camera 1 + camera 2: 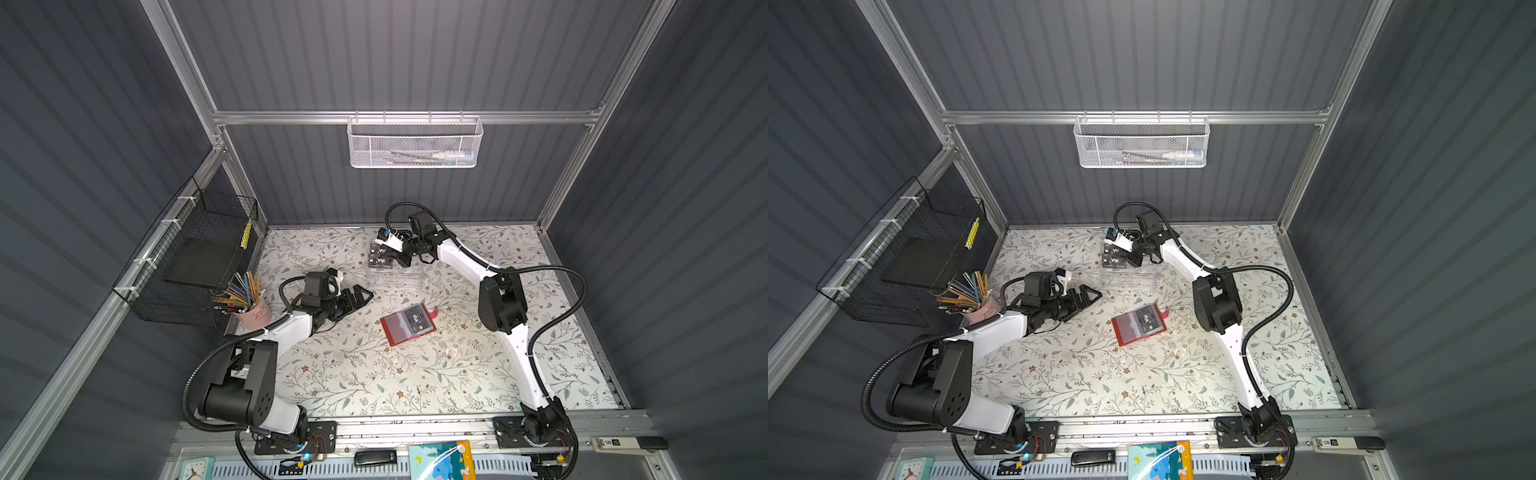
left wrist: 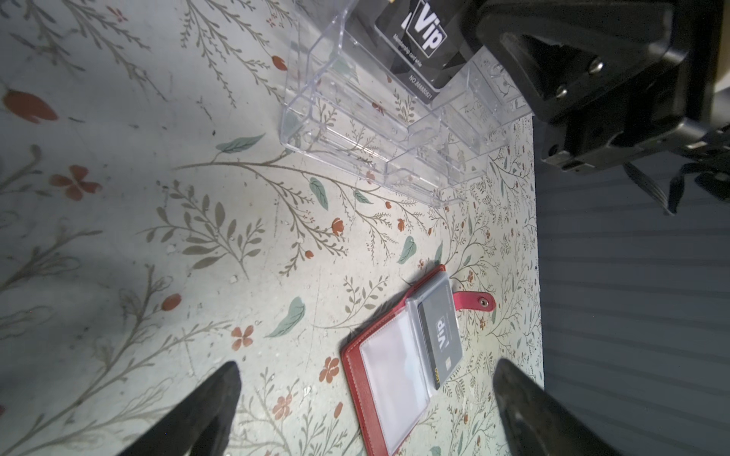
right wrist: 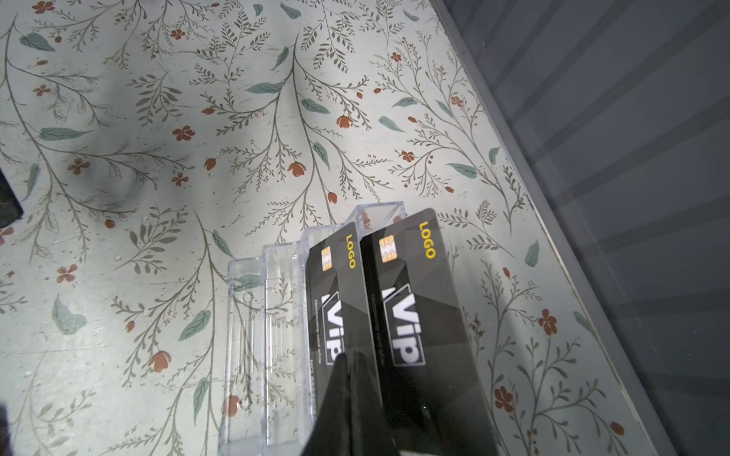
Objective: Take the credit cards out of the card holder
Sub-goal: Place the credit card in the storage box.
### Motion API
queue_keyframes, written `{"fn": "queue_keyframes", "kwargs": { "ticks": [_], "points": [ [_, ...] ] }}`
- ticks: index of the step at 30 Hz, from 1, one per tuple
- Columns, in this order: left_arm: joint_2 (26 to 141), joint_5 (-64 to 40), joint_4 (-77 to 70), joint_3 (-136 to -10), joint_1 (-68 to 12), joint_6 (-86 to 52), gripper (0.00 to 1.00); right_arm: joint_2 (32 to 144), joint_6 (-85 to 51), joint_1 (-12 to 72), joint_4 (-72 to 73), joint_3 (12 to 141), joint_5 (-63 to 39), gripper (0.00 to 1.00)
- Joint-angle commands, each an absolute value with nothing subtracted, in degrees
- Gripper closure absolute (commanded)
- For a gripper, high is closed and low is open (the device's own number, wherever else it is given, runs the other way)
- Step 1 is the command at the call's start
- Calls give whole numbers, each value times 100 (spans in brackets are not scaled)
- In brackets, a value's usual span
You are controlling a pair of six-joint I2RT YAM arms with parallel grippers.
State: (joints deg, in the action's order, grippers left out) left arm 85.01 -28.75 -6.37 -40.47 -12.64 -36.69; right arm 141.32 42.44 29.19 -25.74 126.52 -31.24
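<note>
Your card holder (image 1: 407,330) lies open and flat near the middle of the table (image 1: 374,374); red cover down, clear sleeves up, snap strap (image 2: 476,302) pointing toward the right edge; one black credit card (image 2: 440,339) with white "Vip" lettering sits in the sleeve on the strap side.

Two more black credit cards (image 3: 411,316) stand side by side in the clear organizer (image 1: 395,278) near the far edge; your right claw (image 3: 349,361) is pressed together at the end of one card away from its chip, and you cannot tell whether the card is pinched; your left claw (image 1: 360,297) hangs spread wide toward the left of the holder, apart from it.

A pink cup of pencils (image 1: 253,311) stands at the left edge; a black wire basket (image 1: 195,257) hangs on the left wall, a white mesh basket (image 1: 413,143) on the back rail; the table is floral-printed, the walls grey and ribbed.
</note>
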Motion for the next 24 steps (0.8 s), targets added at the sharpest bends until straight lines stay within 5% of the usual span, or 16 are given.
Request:
{"fn": "queue_keyframes", "kwargs": {
  "ticks": [1,17,24],
  "points": [
    [8488,-2912,-687,-4078,-1237,-3709,0,14120,4188,2950,-2594,12639,-3094,96],
    [8265,-2843,-586,-4130,-1233,-3640,0,13342,3682,2979,-1767,11930,-3088,77],
    [7963,-2752,-364,-4185,-1231,-3560,0,13005,3384,2978,-1521,11703,-2920,48]
  ]
}}
